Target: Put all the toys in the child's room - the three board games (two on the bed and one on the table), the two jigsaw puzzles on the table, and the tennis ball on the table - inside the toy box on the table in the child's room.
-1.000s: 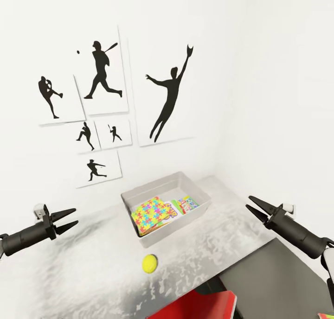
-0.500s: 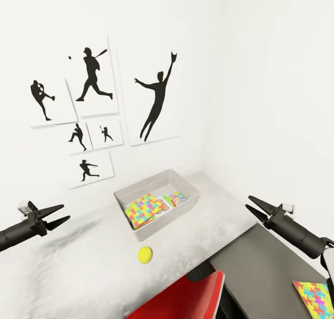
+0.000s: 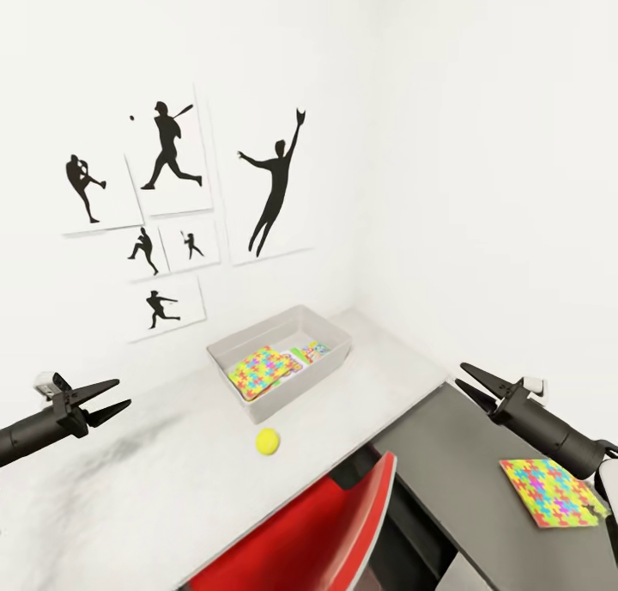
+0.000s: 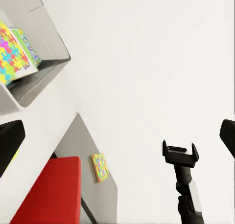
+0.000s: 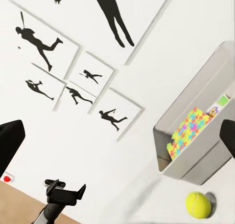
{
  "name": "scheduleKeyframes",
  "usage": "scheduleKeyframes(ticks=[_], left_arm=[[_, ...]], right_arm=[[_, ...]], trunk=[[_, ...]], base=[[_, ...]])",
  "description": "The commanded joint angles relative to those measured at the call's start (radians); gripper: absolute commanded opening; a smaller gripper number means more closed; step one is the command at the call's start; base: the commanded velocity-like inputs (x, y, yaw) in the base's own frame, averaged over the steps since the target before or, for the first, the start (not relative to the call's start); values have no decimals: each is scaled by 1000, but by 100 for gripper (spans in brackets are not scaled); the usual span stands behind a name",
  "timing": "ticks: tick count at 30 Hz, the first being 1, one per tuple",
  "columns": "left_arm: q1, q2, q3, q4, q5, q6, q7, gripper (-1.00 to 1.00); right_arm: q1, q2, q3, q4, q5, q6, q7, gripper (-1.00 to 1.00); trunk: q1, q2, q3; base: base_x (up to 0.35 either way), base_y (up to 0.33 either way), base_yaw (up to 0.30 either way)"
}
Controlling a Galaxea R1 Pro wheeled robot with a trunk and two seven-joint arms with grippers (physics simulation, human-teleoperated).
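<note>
The room corner is seen by the head view from above and some way back, with the table (image 3: 172,479) looked down on and both arms reaching in from the lower corners. The left wrist view is aimed across the table's right end toward the right gripper (image 4: 180,153) and the bare wall. The right wrist view is aimed the opposite way, toward the left gripper (image 5: 66,192) and the wall pictures (image 5: 88,77). The toy box (image 3: 335,342) is shared by all three views.

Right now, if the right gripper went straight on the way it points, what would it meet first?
Likely nothing soon: the open right gripper aims over the table, above the tennis ball and toy box, toward the wall pictures. Depth is unclear.
</note>
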Motion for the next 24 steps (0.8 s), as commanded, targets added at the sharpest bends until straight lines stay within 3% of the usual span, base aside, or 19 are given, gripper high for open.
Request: scheduleKeyframes(ticks=[1,12,24], left_arm=[[-1,0,0,0,3,7,-1,100],[-1,-2,-1,-2,3,7,-2,100],[-1,-3,-1,-3,3,7,-3,100]], right_arm=[[-1,0,-1,0,3,5,5,100],[-1,0,-2,0,6,3,4,100],[-1,0,-4,1,4,4,5,100]], trunk=[[0,-2,-1],[0,-2,1],[0,-2,1]], base=[[-266,120,-166],[-242,66,-40],[-25,1,-5]])
